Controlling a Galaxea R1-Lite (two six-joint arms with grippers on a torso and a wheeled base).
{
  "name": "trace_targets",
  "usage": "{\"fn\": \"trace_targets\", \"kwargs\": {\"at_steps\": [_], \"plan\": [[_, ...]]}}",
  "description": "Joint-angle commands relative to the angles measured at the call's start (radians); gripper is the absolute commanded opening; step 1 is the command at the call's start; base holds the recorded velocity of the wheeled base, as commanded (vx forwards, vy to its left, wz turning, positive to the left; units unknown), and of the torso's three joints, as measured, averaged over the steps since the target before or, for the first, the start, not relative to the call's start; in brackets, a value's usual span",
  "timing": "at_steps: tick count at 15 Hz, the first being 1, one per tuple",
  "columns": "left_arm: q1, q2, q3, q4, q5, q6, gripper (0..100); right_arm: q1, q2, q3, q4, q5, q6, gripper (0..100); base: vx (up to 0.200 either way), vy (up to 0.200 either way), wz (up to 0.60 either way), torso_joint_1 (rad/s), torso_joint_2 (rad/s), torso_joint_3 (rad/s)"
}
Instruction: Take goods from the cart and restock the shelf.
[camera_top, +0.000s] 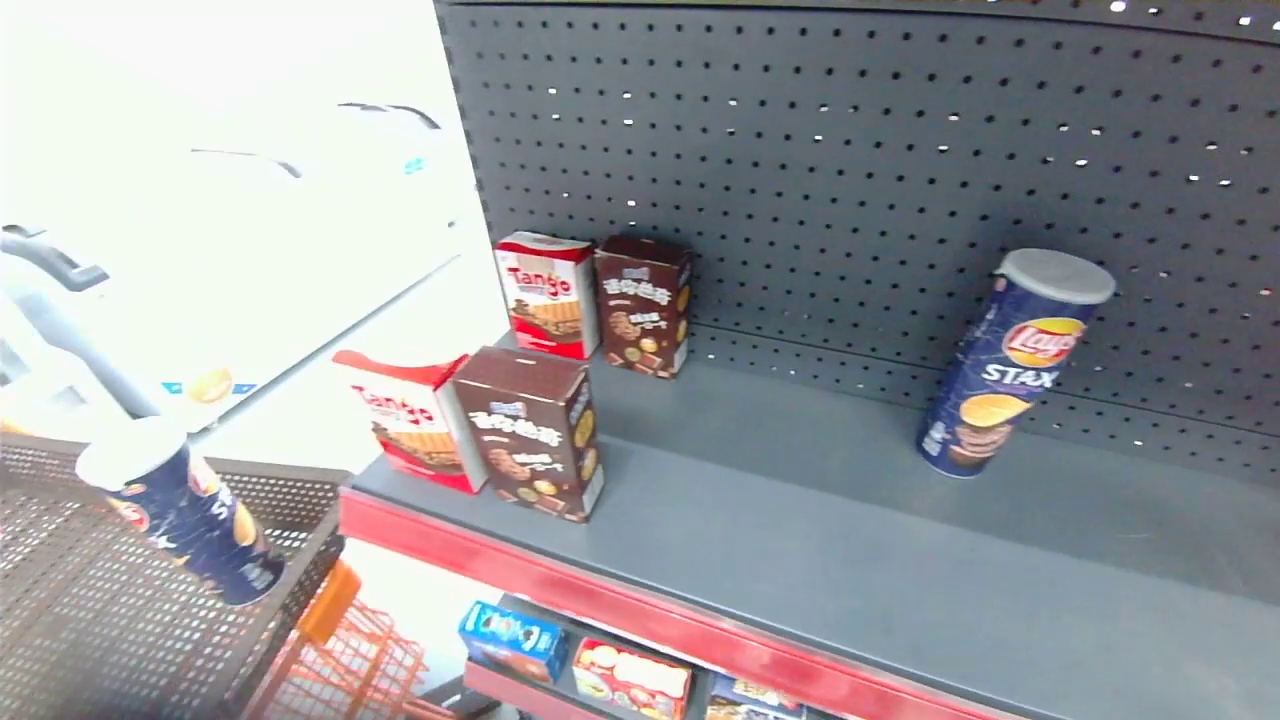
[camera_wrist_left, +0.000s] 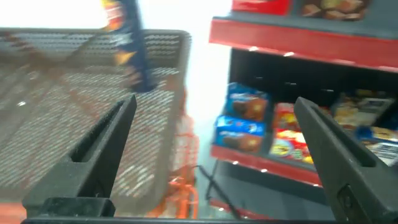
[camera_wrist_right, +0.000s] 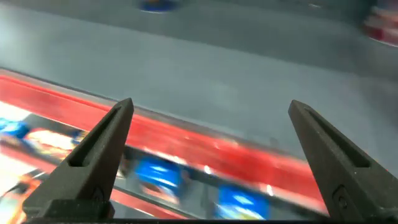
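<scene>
A grey shelf board (camera_top: 800, 570) with a red front edge (camera_top: 620, 600) runs across the scene, backed by a dark perforated pegboard panel (camera_top: 850, 150). At its left end stand four boxes in two pairs. On the near side a red-and-white wafer box (camera_top: 415, 420) touches a brown cookie box (camera_top: 535, 430). On the far side a second wafer box (camera_top: 545, 295) stands just beside a second cookie box (camera_top: 645, 305). Well to the right, a dark blue chips can (camera_top: 1010, 365) with a grey lid stands by the panel.

Below the red edge, a lower shelf holds a blue packet (camera_top: 512, 638) and a red-and-yellow one (camera_top: 632, 680).

On the near left is the cart (camera_top: 80, 600), a dark mesh basket on an orange frame (camera_top: 350, 660). Another blue chips can (camera_top: 185, 510) stands in it, close to its right wall. Beyond the cart the room is bright and washed out.

The left gripper (camera_wrist_left: 214, 104) hangs over the gap between cart and lower shelf, jaws wide apart and holding nothing. The right gripper (camera_wrist_right: 209, 107) hovers over the shelf's front edge, also spread wide and empty.
</scene>
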Motion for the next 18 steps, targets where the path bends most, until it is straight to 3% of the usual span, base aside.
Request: {"fn": "trace_targets", "kwargs": {"at_steps": [1, 3, 11, 13, 14, 15, 18], "plan": [[0.0, 0.0, 0.0, 0.0, 0.0, 0.0, 100, 0.0, 0.0, 0.0, 0.0, 0.001, 0.0, 100, 0.0, 0.0, 0.6, 0.012, 0.01, 0.002], [0.0, 0.0, 0.0, 0.0, 0.0, 0.0, 100, 0.0, 0.0, 0.0, 0.0, 0.001, 0.001, 100, 0.0, 0.0, 0.6, 0.002, 0.0, 0.0], [0.0, 0.0, -0.006, -0.002, 0.006, 0.0, 100, 0.0, 0.0, 0.0, 0.0, 0.001, 0.003, 100, 0.0, 0.0, 0.0, 0.0, 0.0, 0.0], [-0.001, 0.093, -0.15, 0.049, 0.012, 0.005, 100, 0.0, 0.0, 0.0, 0.0, 0.001, 0.003, 100, 0.0, 0.0, 0.0, 0.0, 0.0, 0.0], [0.0, 0.139, -0.176, 0.067, 0.014, 0.005, 100, 0.0, 0.0, 0.0, 0.0, 0.001, 0.003, 100, 0.0, 0.0, 0.0, 0.0, 0.0, 0.0], [-0.004, 0.268, -0.238, 0.079, 0.019, 0.005, 100, 0.0, 0.0, 0.0, 0.0, 0.001, 0.003, 100, 0.0, 0.0, 0.0, 0.0, 0.0, 0.0], [-0.001, 0.452, -0.294, 0.064, 0.019, 0.008, 100, 0.0, 0.0, 0.0, 0.0, 0.001, 0.003, 100, 0.0, 0.0, 0.0, 0.0, 0.0, 0.0]]}}
